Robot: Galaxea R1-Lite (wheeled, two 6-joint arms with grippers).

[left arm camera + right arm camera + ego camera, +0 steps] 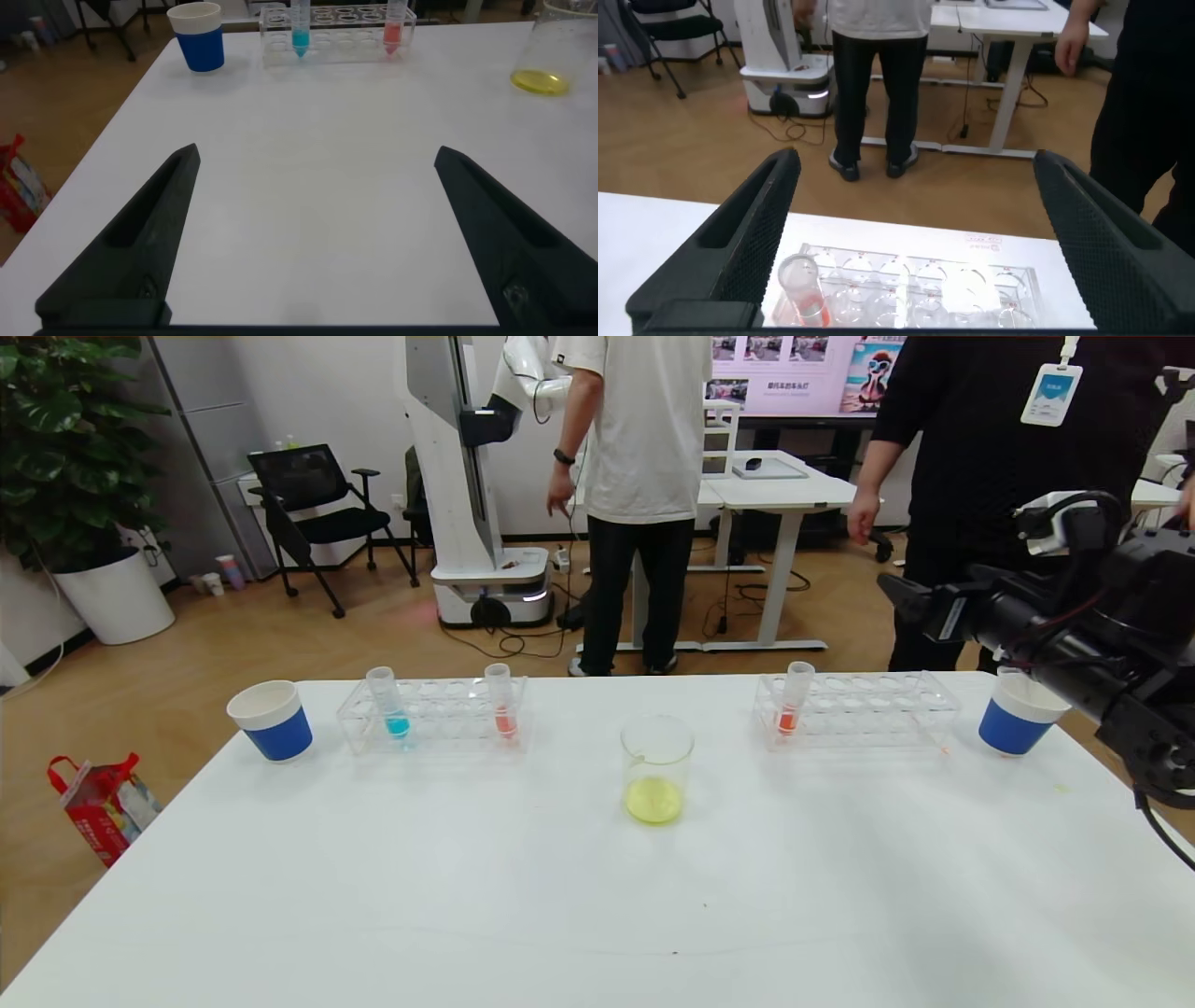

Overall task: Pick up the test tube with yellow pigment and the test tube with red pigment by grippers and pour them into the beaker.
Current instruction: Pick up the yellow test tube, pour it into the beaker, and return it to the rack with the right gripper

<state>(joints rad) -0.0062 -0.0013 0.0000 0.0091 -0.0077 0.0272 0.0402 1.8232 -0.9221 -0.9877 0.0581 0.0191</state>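
My right pincer (910,233) stands fully open and empty, raised above the right-hand rack (859,711), where the test tube with red pigment (794,700) leans in an end slot. The beaker (656,768) sits mid-surface, yellow liquid already in its bottom; I see no yellow tube in either rack. My left pincer (313,238) is likewise wide open, empty, low over bare surface (467,896). Recommendation: descend straight over the red tube, centre its upper wall between the fingers, close above the liquid line, lift vertically clear of the rack before swinging to the beaker.
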